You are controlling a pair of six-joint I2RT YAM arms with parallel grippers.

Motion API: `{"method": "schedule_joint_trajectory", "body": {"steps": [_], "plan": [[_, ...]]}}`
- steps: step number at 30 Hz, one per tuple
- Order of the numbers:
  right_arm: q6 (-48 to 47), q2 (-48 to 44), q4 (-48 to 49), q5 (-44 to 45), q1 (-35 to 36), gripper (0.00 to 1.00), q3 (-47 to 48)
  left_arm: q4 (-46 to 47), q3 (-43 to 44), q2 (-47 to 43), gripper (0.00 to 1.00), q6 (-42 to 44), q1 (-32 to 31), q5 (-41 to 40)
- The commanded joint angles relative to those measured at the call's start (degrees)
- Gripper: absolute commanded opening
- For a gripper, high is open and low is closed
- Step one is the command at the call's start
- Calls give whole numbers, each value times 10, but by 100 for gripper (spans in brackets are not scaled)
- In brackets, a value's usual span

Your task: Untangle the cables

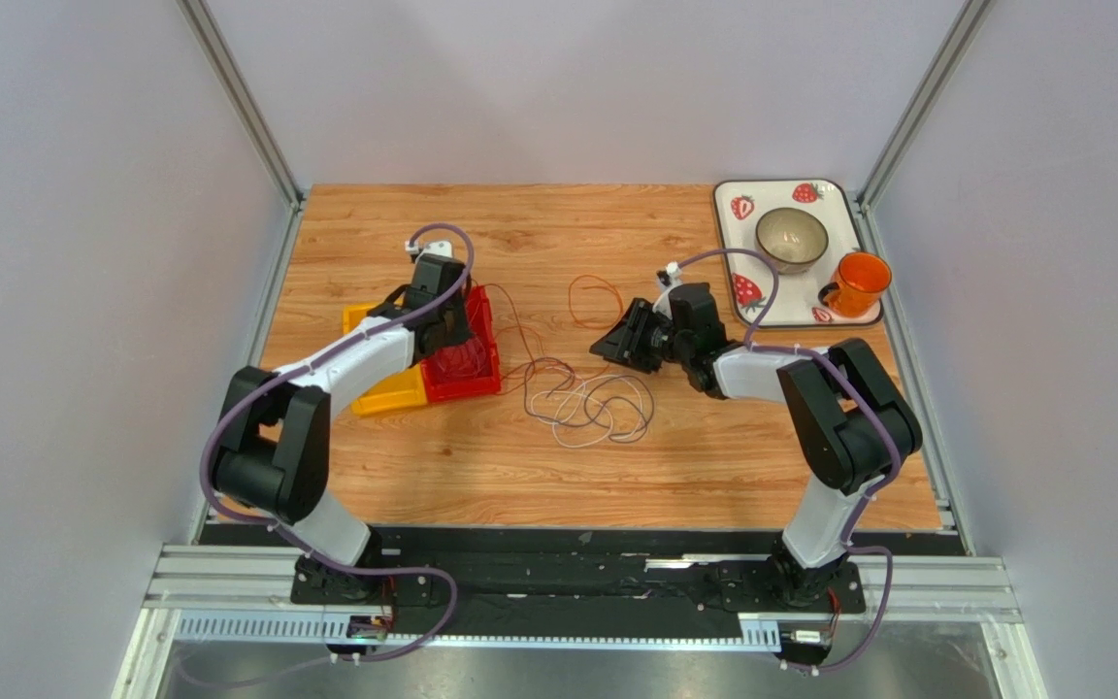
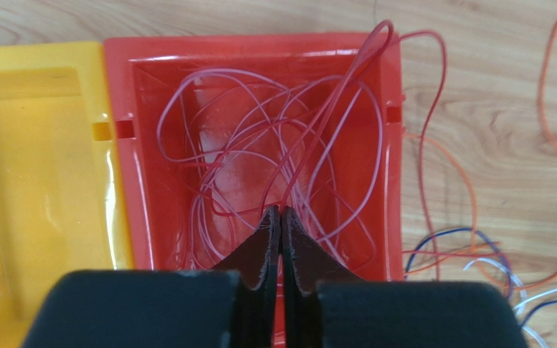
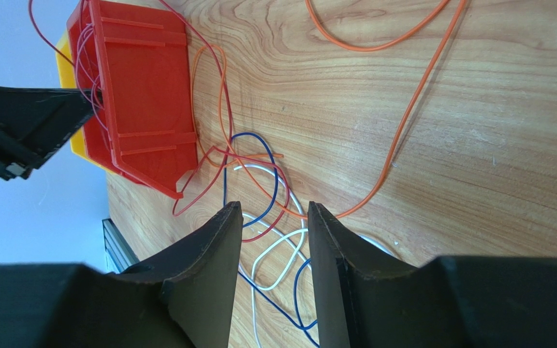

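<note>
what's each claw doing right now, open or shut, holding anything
Left claw: closed, pinching a red cable over the red bin.
Right claw: open, holding nothing.

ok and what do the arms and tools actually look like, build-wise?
Both arms match: the left arm and right arm have white link shells between chunky black joint housings. A purple hose loops outside each. The left tool and right tool are matte black, with two wedge-shaped fingers tapering to thin tips. No markings visible.
</note>
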Motion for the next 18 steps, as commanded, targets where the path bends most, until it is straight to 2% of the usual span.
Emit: {"method": "schedule_joint_trajectory", "body": {"steps": [1, 3, 10, 11, 15, 18], "plan": [[-10, 7, 4, -7, 2, 41, 21, -15, 34, -10, 25, -3, 2, 15], [-11, 8, 4, -7, 2, 41, 22, -26, 31, -40, 43, -6, 1, 10], [-9, 10, 3, -9, 2, 41, 23, -91, 60, -121, 55, 26, -23, -13], [-9, 11, 3, -9, 2, 41, 24, -99, 69, -138, 63, 30, -32, -22], [-8, 9, 4, -8, 2, 41, 22, -126, 119, -152, 65, 59, -100, -82], [-7, 9, 4, -7, 2, 41, 22, -149, 167, -124, 66, 60, -126, -85]]}}
